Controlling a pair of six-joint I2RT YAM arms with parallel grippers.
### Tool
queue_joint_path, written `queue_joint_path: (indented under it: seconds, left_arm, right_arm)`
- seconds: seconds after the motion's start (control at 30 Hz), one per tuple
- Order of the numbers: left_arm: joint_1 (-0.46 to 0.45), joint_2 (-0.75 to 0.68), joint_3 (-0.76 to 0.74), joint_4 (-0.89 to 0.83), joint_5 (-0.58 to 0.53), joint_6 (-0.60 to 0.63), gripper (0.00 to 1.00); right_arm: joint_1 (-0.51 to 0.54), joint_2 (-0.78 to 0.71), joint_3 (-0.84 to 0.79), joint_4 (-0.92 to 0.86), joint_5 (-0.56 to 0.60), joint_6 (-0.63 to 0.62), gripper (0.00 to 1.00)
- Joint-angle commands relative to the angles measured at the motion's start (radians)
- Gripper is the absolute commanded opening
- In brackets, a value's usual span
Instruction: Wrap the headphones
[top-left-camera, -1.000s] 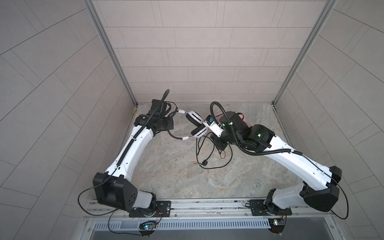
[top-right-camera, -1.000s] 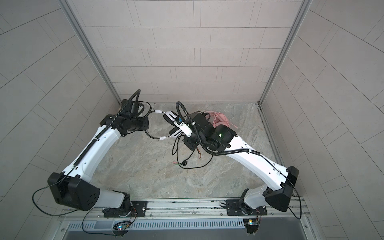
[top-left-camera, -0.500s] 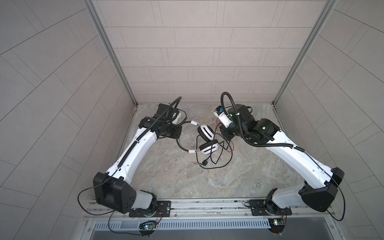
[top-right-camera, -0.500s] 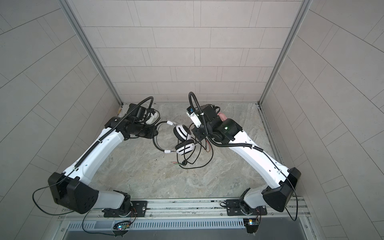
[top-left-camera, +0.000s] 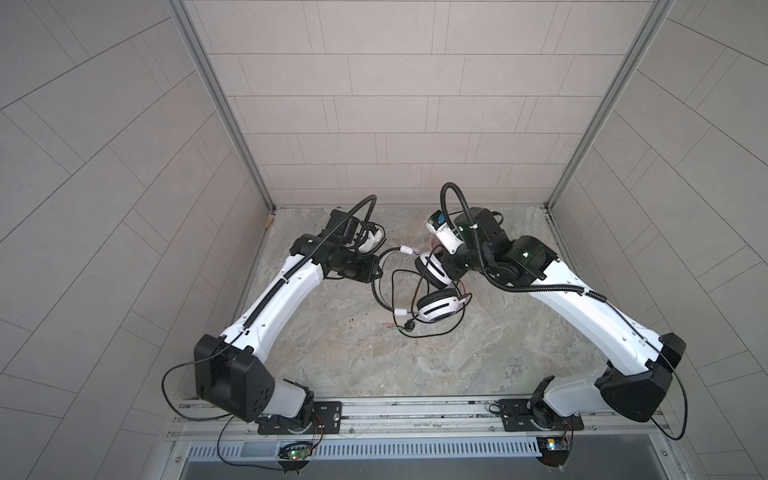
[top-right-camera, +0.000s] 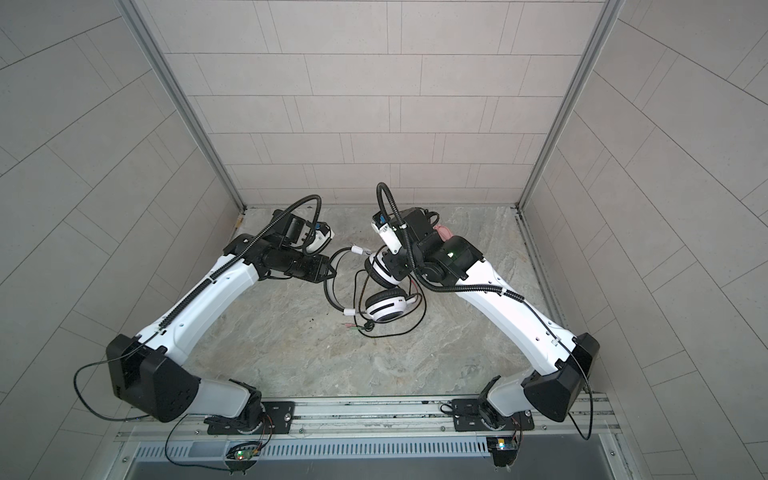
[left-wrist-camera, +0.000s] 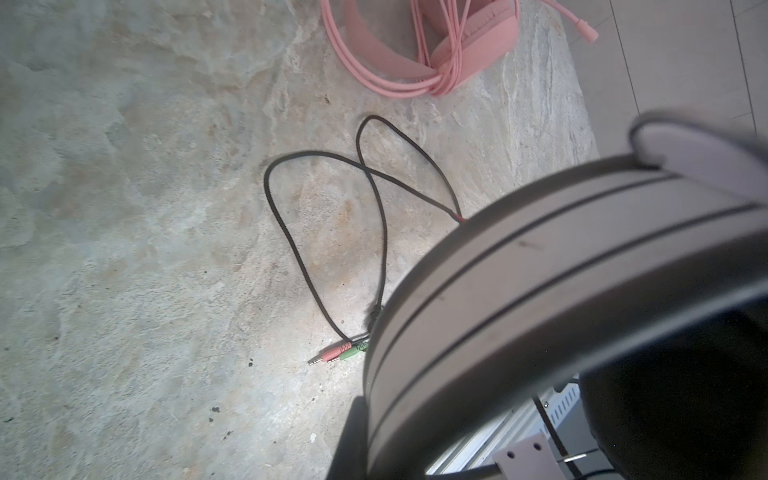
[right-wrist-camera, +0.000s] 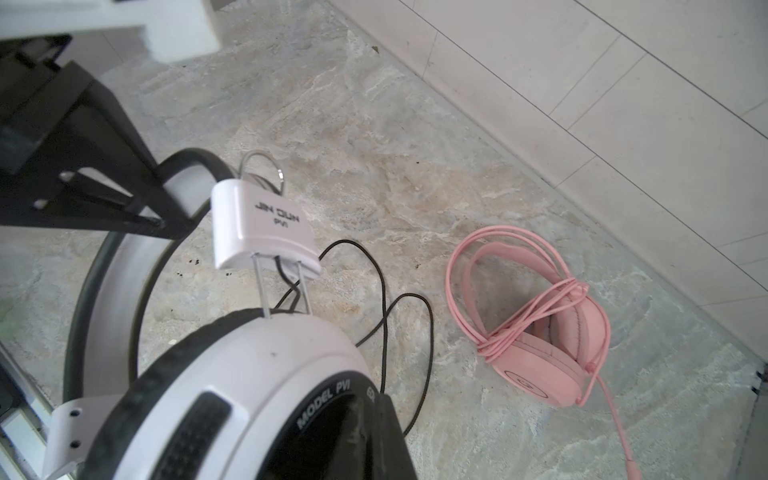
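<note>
The left gripper (top-left-camera: 376, 271) pinches the headband (right-wrist-camera: 112, 270) and the right gripper (top-left-camera: 444, 271) is clamped on one earcup (right-wrist-camera: 257, 365) of the white-and-black headphones (top-left-camera: 436, 306). This apparently steadies them over the middle of the table (top-left-camera: 332, 353) so the loose black cable (left-wrist-camera: 291, 245) can be wound. Further right, by the back wall (right-wrist-camera: 582, 104), the pink headphones (right-wrist-camera: 552, 353) lie bundled in their own cord; in both top views the right arm (top-right-camera: 498, 307) hides most of them, and the jaws are hard to make out.

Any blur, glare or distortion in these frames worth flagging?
Left wrist view: the white headset is blurred up close, the black cable sharp. Right wrist view: the pink headset is crisp, the wall pale and bright. Both top views: even light, tile lines straight to the edges.
</note>
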Motion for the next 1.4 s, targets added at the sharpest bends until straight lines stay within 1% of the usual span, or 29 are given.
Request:
queue_joint_path:
  seconds: [0.0, 0.13, 0.33, 0.4, 0.53, 0.67, 0.77, 0.87, 0.93, 1.17, 1.37]
  left_arm:
    - [-0.029, -0.025, -0.015, 0.015, 0.166, 0.011, 0.0]
    - [-0.034, -0.043, -0.036, 0.001, 0.216, 0.03, 0.0]
    - [-0.053, -0.044, -0.037, -0.002, 0.251, 0.044, 0.0]
    - [-0.059, -0.047, -0.03, -0.001, 0.269, 0.045, 0.0]
    - [-0.057, -0.069, -0.026, -0.004, 0.23, 0.05, 0.0]
    - [-0.055, -0.105, -0.032, 0.012, 0.251, 0.04, 0.0]
    - [-0.052, -0.137, -0.043, 0.045, 0.254, 0.021, 0.0]
    - [-0.041, -0.167, -0.041, 0.099, 0.291, -0.014, 0.0]
    - [-0.031, -0.186, -0.04, 0.15, 0.324, -0.051, 0.0]
    - [0.021, -0.25, -0.041, 0.334, 0.382, -0.195, 0.0]
    - [0.059, -0.284, -0.046, 0.413, 0.393, -0.274, 0.0]
  right_arm:
    - [-0.02, 0.007, 0.02, 0.016, 0.007, -0.004, 0.04]
    - [-0.042, 0.02, 0.023, 0.039, -0.018, 0.009, 0.04]
    - [-0.068, 0.04, 0.022, 0.076, -0.064, 0.031, 0.04]
    - [-0.072, 0.052, 0.017, 0.083, -0.061, 0.035, 0.04]
    - [-0.107, 0.055, -0.024, 0.109, -0.057, 0.055, 0.04]
    - [-0.173, 0.051, -0.097, 0.168, -0.117, 0.102, 0.04]
    - [-0.197, 0.057, -0.14, 0.209, -0.136, 0.119, 0.04]
    - [-0.211, 0.065, -0.172, 0.238, -0.156, 0.13, 0.04]
    - [-0.221, 0.068, -0.19, 0.259, -0.17, 0.14, 0.04]
    - [-0.266, 0.059, -0.272, 0.338, -0.209, 0.184, 0.04]
    - [-0.292, 0.06, -0.31, 0.391, -0.271, 0.216, 0.04]
